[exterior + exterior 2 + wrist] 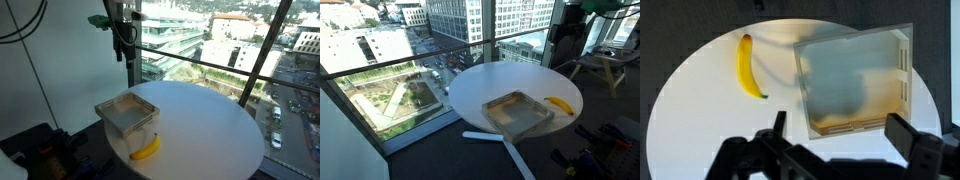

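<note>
Finding: I hold the gripper (837,132) wide open and empty, high above the beige square tray (850,80). The curved yellow banana (747,66) lies just beside that tray on the round white table (690,120) (untouched); nothing grasped yet.

A round white desk (480,80) stands by tall windows (380,50) overlooking city buildings. On it sits a shallow beige container (518,112), upright and open-topped, and a yellow banana (558,104) lies just beside it, near the desk's edge
</note>
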